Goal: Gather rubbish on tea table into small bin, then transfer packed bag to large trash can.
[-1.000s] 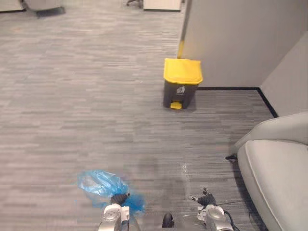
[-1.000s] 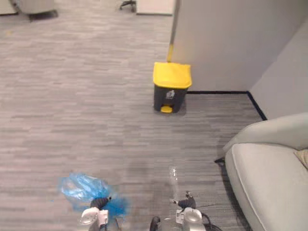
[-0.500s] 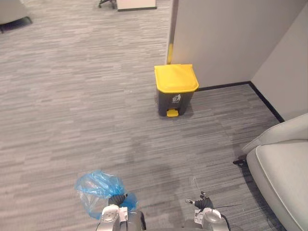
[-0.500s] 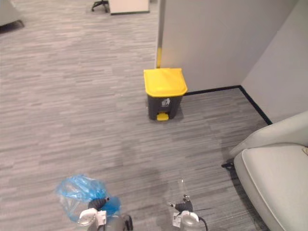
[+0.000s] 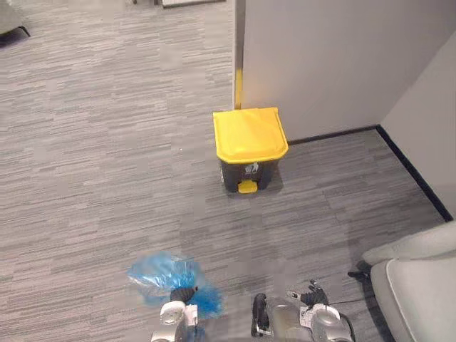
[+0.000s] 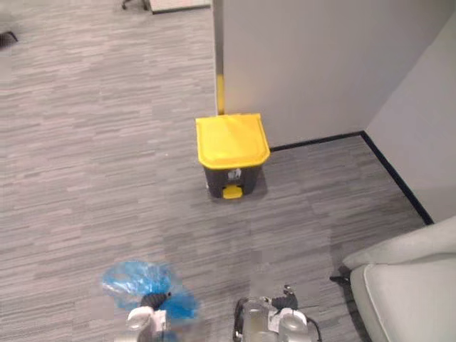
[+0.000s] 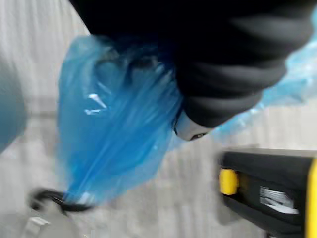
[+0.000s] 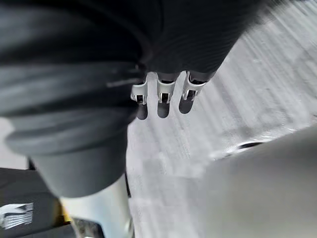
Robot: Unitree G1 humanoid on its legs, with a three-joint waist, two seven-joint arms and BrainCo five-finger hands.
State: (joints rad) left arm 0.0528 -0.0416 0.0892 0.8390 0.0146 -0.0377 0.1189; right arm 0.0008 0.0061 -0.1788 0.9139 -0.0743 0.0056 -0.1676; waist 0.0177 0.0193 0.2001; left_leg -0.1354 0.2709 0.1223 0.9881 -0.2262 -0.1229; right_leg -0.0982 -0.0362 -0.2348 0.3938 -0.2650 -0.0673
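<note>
A crumpled blue rubbish bag [image 5: 165, 273] hangs over the carpet at the lower left, with my left hand [image 5: 182, 293] shut on its gathered top. In the left wrist view the blue bag [image 7: 114, 139] dangles past the dark ribbed cover [image 7: 233, 64]. The large trash can [image 5: 249, 147], dark grey with a shut yellow lid and a yellow pedal, stands ahead against the corner of a grey partition; its dark side [image 7: 272, 188] also shows past the bag. My right hand [image 5: 312, 298] hangs low at the lower right, its fingers [image 8: 161, 96] relaxed and holding nothing.
A grey partition wall [image 5: 320, 57] rises behind the can, and a second wall with black skirting [image 5: 420, 189] runs along the right. A light grey sofa [image 5: 420, 285] fills the lower right corner. Grey striped carpet [image 5: 100, 142] stretches to the left and ahead.
The whole picture has shifted as the camera moved: the trash can looks nearer and more central, and the sofa has slid toward the right edge. The bag stays in my left hand.
</note>
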